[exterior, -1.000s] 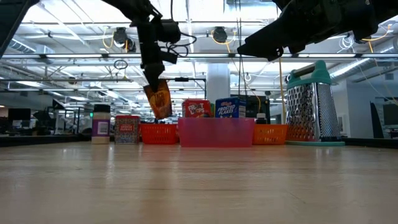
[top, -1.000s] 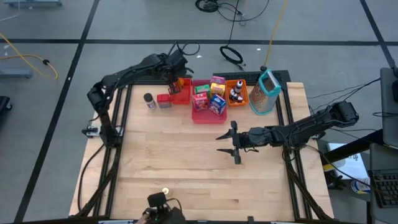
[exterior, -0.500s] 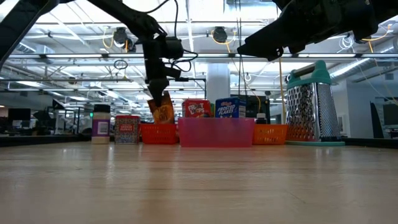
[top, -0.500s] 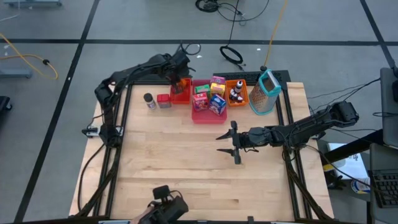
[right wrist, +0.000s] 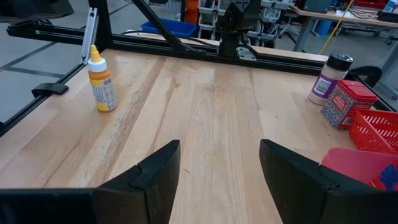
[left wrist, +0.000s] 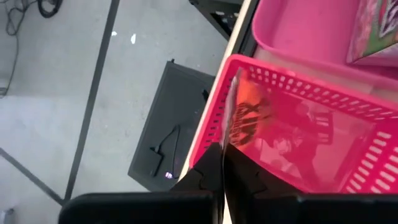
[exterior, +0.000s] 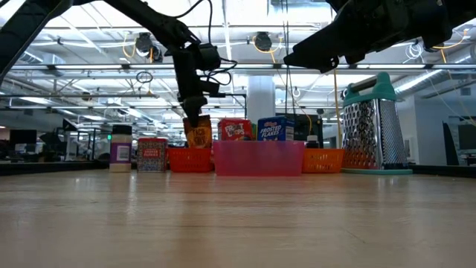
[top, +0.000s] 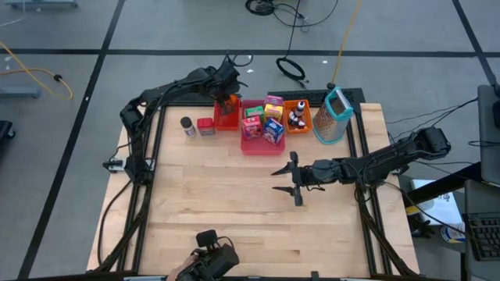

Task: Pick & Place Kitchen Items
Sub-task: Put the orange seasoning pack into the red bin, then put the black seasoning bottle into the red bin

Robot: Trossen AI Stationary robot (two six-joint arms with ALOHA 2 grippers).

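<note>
The orange-brown pouch (exterior: pixel 198 134) hangs upright, long axis vertical, its lower end inside the red basket (exterior: pixel 189 159) at the table's far edge (beside the pink tray (exterior: pixel 258 158)). The left gripper (exterior: pixel 193 119) sits directly above, pinching its top edge. The right gripper (top: pixel 295 187), fingers spread, waits mid-table, well apart.
</note>
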